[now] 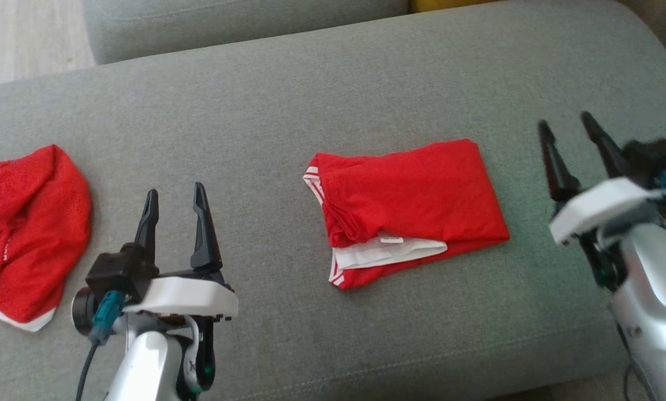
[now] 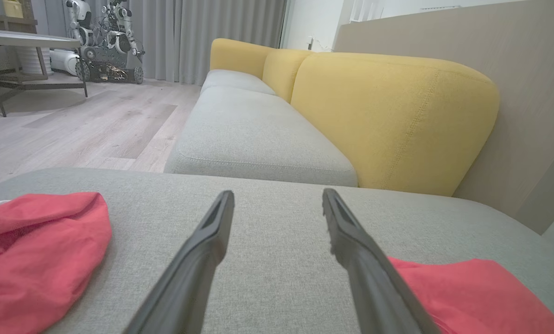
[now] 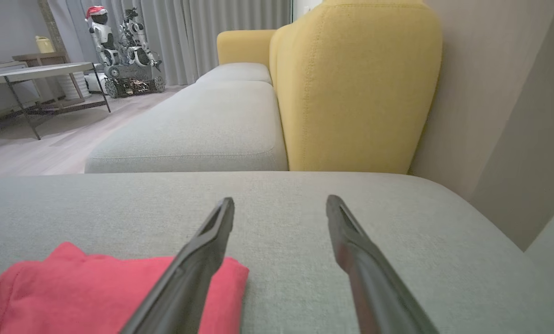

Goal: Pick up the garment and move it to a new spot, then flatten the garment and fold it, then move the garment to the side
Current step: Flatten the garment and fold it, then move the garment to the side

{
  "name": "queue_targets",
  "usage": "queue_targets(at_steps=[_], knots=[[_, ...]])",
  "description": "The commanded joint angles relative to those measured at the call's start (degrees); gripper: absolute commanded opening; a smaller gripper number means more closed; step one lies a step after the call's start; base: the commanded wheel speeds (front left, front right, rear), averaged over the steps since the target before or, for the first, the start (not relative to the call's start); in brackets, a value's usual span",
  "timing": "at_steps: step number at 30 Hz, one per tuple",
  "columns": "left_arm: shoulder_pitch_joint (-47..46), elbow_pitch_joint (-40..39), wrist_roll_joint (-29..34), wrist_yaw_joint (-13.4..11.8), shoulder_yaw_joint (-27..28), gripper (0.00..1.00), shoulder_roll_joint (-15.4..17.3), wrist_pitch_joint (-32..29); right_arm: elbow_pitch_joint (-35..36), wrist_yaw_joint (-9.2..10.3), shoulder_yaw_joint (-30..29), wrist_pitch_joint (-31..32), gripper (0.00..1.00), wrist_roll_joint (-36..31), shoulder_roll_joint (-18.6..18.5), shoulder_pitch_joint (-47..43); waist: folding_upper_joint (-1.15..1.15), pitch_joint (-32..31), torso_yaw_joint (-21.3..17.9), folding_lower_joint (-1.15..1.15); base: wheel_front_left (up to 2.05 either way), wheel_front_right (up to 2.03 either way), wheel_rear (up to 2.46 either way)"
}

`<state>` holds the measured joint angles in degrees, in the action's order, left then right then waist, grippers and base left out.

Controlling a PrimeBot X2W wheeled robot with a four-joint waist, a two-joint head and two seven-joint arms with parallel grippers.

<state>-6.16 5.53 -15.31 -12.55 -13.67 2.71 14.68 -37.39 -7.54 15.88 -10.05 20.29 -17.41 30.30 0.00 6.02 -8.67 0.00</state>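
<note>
**Left gripper closest to the lens, right gripper closest to the work**

At the bottom of the head view the left gripper (image 1: 175, 190) hovers over the grey woven sofa cushion (image 1: 310, 83), its two dark fingers spread and holding nothing. The right gripper (image 1: 565, 120) stands at the far right, also spread and empty, blurred at the wrist.

Between them lies the red mesh garment (image 1: 416, 189), folded into a flat oblong with white trim showing along its left end and near edge. Its long axis runs across the cushion from left to right, tilted a little so the right end sits farther from the robot. That right end is just beside the right gripper, while the left end is well apart from the left gripper. The right wrist view agrees: the folded corner lies directly under its left finger.

Folding looks done, so the slide to the side seems to remain, and the right arm appears better placed for it.

A crumpled red cloth with a white hem (image 1: 26, 223) sits at the cushion's left edge, beside the left gripper; a move that way would crowd it.
</note>
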Motion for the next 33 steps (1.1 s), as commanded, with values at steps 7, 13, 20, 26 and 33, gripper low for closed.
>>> queue_targets(at_steps=[7, 13, 20, 26, 33], knots=[[-1.8, -1.6, 0.5, 0.2, 1.5, 1.0, 0.2, 0.3, 8.0, 0.05, -7.4, -3.6, 1.0, -5.7, 0.3, -7.7, 0.0, 0.5, -0.9, 0.0, 0.0, 0.0, 0.0], [-1.3, -2.3, 0.8, 0.1, 1.7, 1.0, 0.2, 0.3, 11.6, 0.05, -11.0, -4.0, 1.0, -8.4, 2.5, -11.1, 0.0, 0.6, -1.2, 0.0, 0.0, 0.0, 0.0], [-1.3, -2.4, 1.0, 0.3, 1.7, 1.0, 0.2, 0.3, 13.4, 0.05, -12.6, -2.8, 1.0, -10.3, 3.5, -12.3, 0.0, 0.8, -1.0, 0.0, 0.0, 0.0, 0.0], [-1.5, -2.0, 0.9, 0.5, 1.1, 1.0, 0.2, 0.3, 14.0, 0.05, -13.1, -2.0, 1.0, -9.0, 5.7, -12.4, 0.0, 2.3, -0.6, 0.0, 0.0, 0.0, 0.0], [-3.0, -1.4, 1.2, 0.6, -0.3, 1.0, 0.2, 0.3, 9.7, 0.05, -10.9, -1.2, 1.0, -5.9, 8.1, -10.2, 0.0, 4.7, 0.4, 0.0, 0.0, 0.0, 0.0]])
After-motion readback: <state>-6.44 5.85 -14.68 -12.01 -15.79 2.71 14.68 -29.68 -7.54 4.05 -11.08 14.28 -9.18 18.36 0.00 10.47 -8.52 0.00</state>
